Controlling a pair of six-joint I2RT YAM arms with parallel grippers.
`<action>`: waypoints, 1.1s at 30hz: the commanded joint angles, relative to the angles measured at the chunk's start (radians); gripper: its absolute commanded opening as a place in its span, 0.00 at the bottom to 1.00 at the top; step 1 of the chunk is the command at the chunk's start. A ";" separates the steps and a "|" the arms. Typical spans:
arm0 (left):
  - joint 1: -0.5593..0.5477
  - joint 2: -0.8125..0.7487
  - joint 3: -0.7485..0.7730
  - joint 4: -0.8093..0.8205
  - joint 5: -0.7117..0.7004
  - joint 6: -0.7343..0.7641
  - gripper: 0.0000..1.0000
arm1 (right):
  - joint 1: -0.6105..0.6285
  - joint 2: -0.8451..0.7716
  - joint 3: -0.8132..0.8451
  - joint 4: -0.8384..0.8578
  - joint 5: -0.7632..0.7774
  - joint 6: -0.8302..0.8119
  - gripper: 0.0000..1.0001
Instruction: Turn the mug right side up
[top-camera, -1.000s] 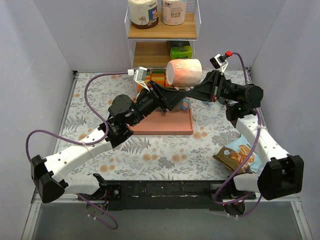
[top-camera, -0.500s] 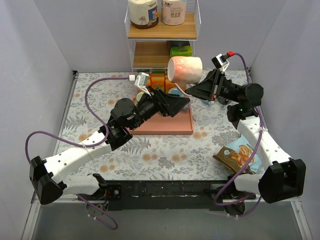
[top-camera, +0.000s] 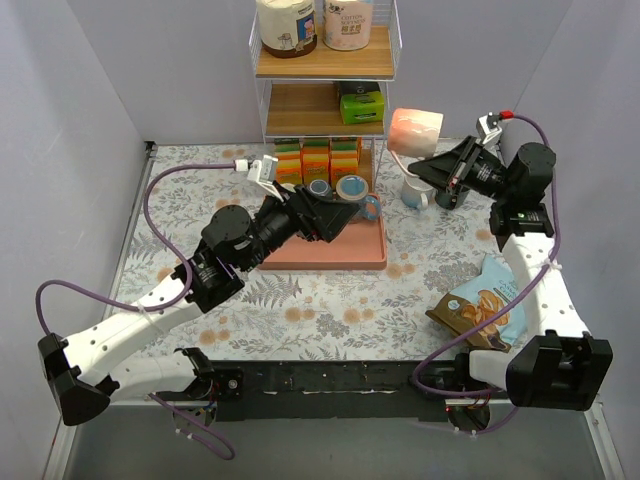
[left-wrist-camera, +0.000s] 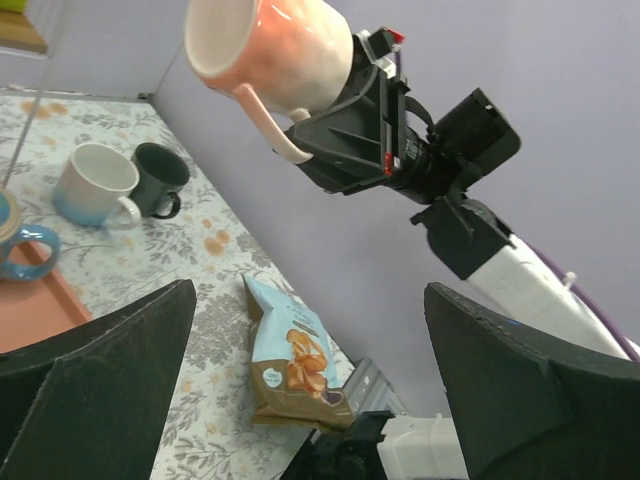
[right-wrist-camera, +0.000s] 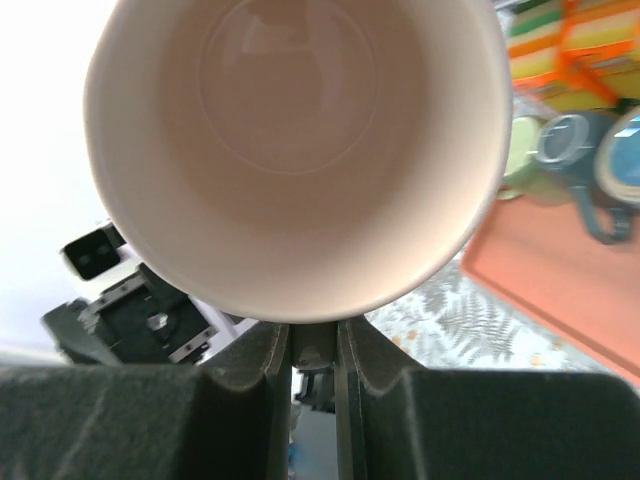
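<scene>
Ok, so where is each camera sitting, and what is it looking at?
Top external: above and behind the robot, looking down on the table; the left arm and right arm show whole.
Left wrist: on the left arm, facing the right arm, which holds the pink mug up; the left end effector, open, frames the bottom.
Right wrist: on the right arm, looking into the mug's mouth; the right end effector shows below.
Shared: top and left wrist both show the snack bag.
</scene>
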 joint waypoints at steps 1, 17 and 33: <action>-0.005 -0.015 0.076 -0.173 -0.090 0.050 0.98 | -0.070 -0.064 0.087 -0.226 0.076 -0.236 0.01; 0.014 0.158 0.410 -0.685 -0.095 0.068 0.98 | -0.336 -0.090 -0.018 -0.659 0.542 -0.378 0.01; 0.096 0.200 0.354 -0.673 0.051 0.056 0.98 | -0.323 0.184 0.253 -0.948 1.018 -0.874 0.01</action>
